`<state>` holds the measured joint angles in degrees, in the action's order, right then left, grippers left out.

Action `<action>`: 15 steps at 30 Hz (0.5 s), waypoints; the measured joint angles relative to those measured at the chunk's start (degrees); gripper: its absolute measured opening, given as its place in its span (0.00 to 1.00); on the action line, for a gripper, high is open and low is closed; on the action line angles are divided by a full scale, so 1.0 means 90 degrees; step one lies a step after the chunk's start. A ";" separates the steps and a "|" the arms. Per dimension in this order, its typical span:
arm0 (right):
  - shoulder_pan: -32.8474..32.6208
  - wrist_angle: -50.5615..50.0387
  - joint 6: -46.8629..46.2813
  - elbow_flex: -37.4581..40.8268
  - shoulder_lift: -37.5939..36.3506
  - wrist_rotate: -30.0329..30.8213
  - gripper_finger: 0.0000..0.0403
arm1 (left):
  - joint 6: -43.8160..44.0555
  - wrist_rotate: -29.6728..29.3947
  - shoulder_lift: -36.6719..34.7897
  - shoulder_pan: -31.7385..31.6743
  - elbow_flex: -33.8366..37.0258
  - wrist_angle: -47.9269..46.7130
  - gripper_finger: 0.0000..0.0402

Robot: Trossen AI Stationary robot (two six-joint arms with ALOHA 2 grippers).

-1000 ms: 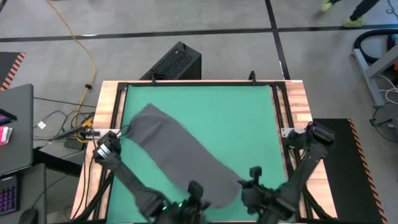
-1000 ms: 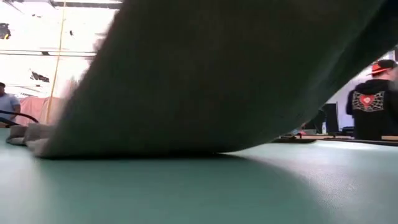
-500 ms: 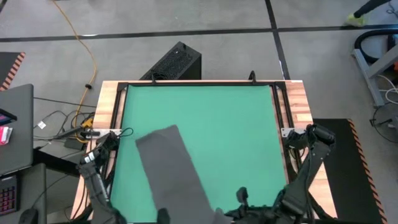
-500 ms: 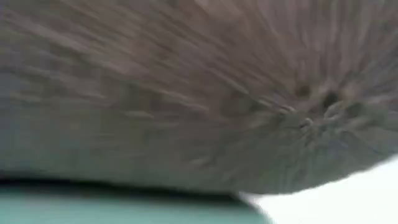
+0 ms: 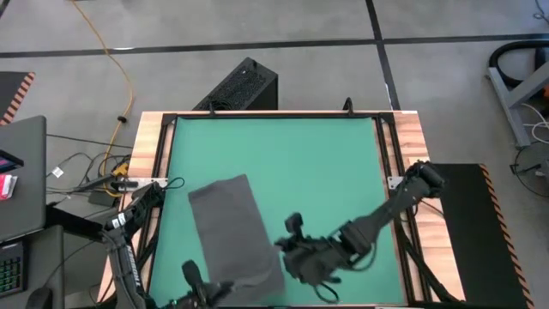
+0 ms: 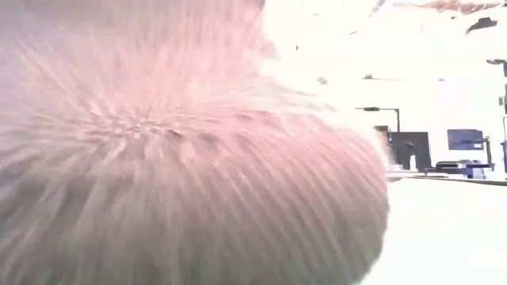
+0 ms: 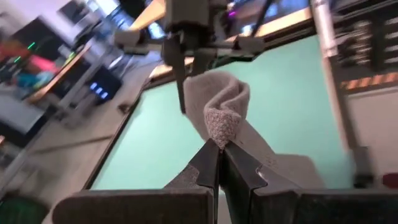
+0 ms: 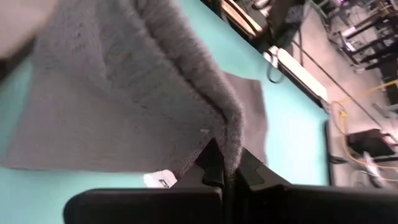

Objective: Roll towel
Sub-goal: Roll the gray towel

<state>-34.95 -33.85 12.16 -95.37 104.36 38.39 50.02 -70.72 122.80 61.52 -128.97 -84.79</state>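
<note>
The dark grey towel point(image 5: 230, 227) lies lengthwise on the green mat, its far end flat and its near end raised between my two grippers. Its white tag point(image 8: 160, 180) shows in the right wrist view. My left gripper point(image 5: 190, 276) is at the towel's near left corner, shut on it; it also shows in its own wrist view point(image 7: 221, 152). My right gripper point(image 5: 281, 251) is at the towel's near right side, shut on it, and shows in its own wrist view point(image 8: 227, 168). The towel point(image 6: 182, 158) fills most of the low view. My left gripper pinches a corner of the towel point(image 7: 222, 127) between its two fingers, and the corner bunches just past the fingertips. The cloth runs from there toward my right gripper and down onto the mat. My right gripper pinches a bunched edge of the towel point(image 8: 231, 140) between its two fingers; one layer or several, I cannot tell. The cloth falls away from the fingers in a slack fold, and its far part lies on the mat.
The green mat point(image 5: 317, 163) is bare to the right and far side of the towel. A wooden frame point(image 5: 410, 154) borders the table. A black box point(image 5: 240, 86) and cables lie on the floor beyond the far edge.
Both grippers have moved toward the table's left edge, still shut on the towel's near end. The towel has slid toward the near left and turned from a diagonal to lie nearly lengthwise. Its near end now covers the low camera.
</note>
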 joint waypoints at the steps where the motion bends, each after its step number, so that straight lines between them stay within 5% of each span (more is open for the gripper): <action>1: 0.0117 0.0000 0.0145 0.0000 0.0000 -0.0011 0.04 | 0.0439 0.0007 0.0000 0.0000 0.0085 -0.0314 0.00; 9: 0.0902 0.0216 0.0988 0.0002 0.0000 -0.0783 0.04 | 0.1385 0.0611 -0.0015 0.0130 0.0430 -0.0572 0.00; 15: 0.1062 0.0066 0.1579 0.0000 -0.0084 -0.0521 0.04 | 0.1171 -0.0304 -0.0017 0.0133 0.0430 -0.0581 0.00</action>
<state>-25.39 -33.25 26.37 -95.37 103.60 33.70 60.56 -73.45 122.65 62.71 -125.10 -90.02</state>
